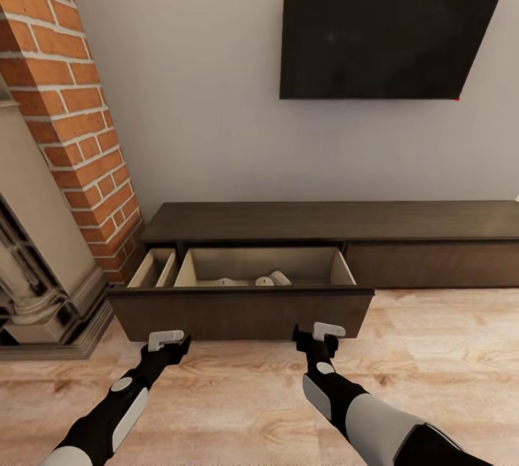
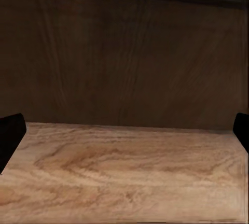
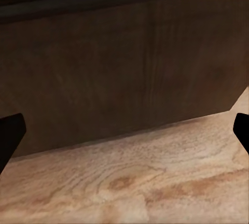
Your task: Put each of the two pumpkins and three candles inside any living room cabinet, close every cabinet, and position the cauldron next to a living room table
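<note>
Straight ahead, the cabinet (image 1: pixel 331 225) stands against a grey wall, under a dark wall screen (image 1: pixel 389 23); its wide drawer (image 1: pixel 241 300) is pulled out, with pale objects (image 1: pixel 263 279) inside, too small to identify; a brick column (image 1: pixel 68 113) rises at left; the left claw (image 1: pixel 170 340) and right claw (image 1: pixel 322 331) hover over the wooden floor (image 1: pixel 432 351), fingers spread wide, just before the drawer front.

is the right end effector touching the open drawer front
Apart: the right wrist view shows bare floor between the right end effector and the drawer front.
</note>
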Motion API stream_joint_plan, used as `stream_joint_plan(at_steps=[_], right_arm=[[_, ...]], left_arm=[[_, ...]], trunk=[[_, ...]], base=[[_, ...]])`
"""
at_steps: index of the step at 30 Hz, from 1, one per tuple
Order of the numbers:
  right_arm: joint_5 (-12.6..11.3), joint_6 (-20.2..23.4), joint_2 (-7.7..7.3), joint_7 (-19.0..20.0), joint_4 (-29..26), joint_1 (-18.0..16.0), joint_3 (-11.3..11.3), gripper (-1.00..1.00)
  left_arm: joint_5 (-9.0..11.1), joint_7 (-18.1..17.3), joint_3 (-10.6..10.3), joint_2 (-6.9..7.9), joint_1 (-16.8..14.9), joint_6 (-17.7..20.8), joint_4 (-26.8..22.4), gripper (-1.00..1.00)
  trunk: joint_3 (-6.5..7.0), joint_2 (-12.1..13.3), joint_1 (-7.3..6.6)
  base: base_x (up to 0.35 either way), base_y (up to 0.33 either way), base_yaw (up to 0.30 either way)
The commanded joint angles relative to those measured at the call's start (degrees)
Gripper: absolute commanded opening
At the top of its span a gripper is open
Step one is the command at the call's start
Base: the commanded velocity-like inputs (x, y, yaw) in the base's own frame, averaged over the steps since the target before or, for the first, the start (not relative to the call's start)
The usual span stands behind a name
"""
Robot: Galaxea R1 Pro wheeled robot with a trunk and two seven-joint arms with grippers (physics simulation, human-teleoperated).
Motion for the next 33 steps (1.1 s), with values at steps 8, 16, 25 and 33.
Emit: stream_joint_plan(at_steps=[8, 16, 25, 33], right_arm=[[0.3, -0.1, 0.00, 0.0, 0.1, 0.0, 0.0, 1.00], [0.5, -0.1, 0.00, 0.1, 0.1, 0.0, 0.2, 1.00], [0.5, 0.0, 0.00, 0.1, 0.1, 0.0, 0.2, 1.00], [0.5, 0.0, 0.00, 0.2, 0.2, 0.0, 0.2, 1.00]], left_arm=[[0.0, -0.7, -0.1, -0.11, 0.1, -0.1, 0.0, 1.00], [0.2, -0.5, -0.1, -0.38, 0.1, -0.1, 0.1, 1.00], [0.1, -0.5, -0.1, -0.42, 0.1, -0.1, 0.1, 1.00], [0.2, -0.5, -0.1, -0.39, 0.1, -0.1, 0.1, 1.00]], trunk=[[0.00, 0.0, 0.00], [0.00, 0.0, 0.00], [0.00, 0.0, 0.00], [-1.44, -3.2, 1.76]], base=[[0.007, 0.000, 0.000], [0.248, 0.000, 0.000], [0.136, 0.000, 0.000], [0.004, 0.000, 0.000]])
